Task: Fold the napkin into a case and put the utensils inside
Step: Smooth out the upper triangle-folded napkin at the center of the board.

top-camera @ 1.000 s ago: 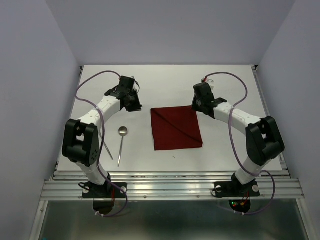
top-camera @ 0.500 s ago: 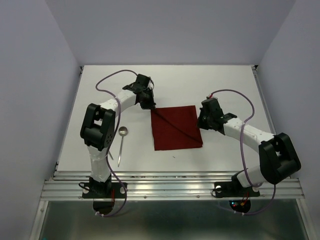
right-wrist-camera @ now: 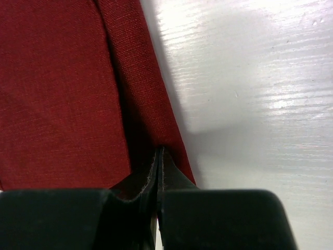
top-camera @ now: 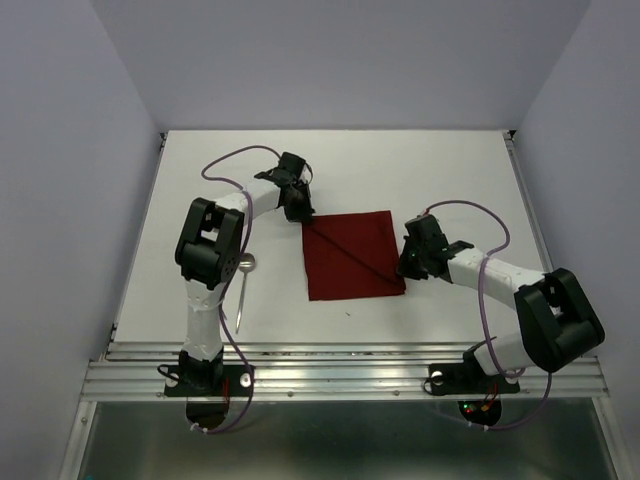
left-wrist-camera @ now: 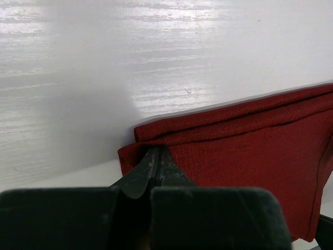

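Observation:
The dark red napkin (top-camera: pixel 352 256) lies flat mid-table as a rough square with a diagonal crease. My left gripper (top-camera: pixel 303 217) is at its far left corner, jaws shut on the cloth's edge (left-wrist-camera: pixel 156 151). My right gripper (top-camera: pixel 402 271) is at its near right corner, jaws shut on the cloth's edge (right-wrist-camera: pixel 160 152). The napkin fills much of the left wrist view (left-wrist-camera: pixel 244 156) and the right wrist view (right-wrist-camera: pixel 57 94). The spoon (top-camera: pixel 244 280) lies left of the napkin, partly behind my left arm. The thin straight utensil is hidden.
My left arm (top-camera: pixel 210 250) stretches over the table's left side, above the cutlery. The white table (top-camera: pixel 450 180) is walled at the back and sides. A metal rail (top-camera: pixel 340 375) runs along the near edge.
My left gripper swung right onto the napkin's far left corner. My right gripper moved down along the napkin's right edge to its near right corner. The napkin has stayed in place.

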Available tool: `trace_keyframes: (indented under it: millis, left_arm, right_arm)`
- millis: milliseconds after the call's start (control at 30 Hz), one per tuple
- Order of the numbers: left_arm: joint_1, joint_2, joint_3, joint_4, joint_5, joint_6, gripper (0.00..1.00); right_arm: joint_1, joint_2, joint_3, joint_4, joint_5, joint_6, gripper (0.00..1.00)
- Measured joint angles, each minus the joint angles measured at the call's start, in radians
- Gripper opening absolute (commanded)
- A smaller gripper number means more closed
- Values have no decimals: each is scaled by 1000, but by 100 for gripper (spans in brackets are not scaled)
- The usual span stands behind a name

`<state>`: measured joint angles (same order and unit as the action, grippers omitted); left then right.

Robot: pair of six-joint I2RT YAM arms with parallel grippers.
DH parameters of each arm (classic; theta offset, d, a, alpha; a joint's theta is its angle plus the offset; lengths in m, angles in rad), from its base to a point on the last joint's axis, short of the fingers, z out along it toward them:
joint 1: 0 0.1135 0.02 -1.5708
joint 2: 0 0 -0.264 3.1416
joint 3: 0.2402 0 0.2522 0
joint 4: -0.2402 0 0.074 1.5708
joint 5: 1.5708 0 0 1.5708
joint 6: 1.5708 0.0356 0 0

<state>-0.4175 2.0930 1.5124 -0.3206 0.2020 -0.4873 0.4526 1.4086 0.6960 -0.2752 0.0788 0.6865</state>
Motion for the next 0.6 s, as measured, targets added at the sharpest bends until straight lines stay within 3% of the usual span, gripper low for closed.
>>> trace_keyframes:
  millis: [600]
  left_arm:
    - [0, -62, 19, -4, -23, 0, 0]
  right_arm:
    - [31, -180, 10, -27, 6, 18, 1]
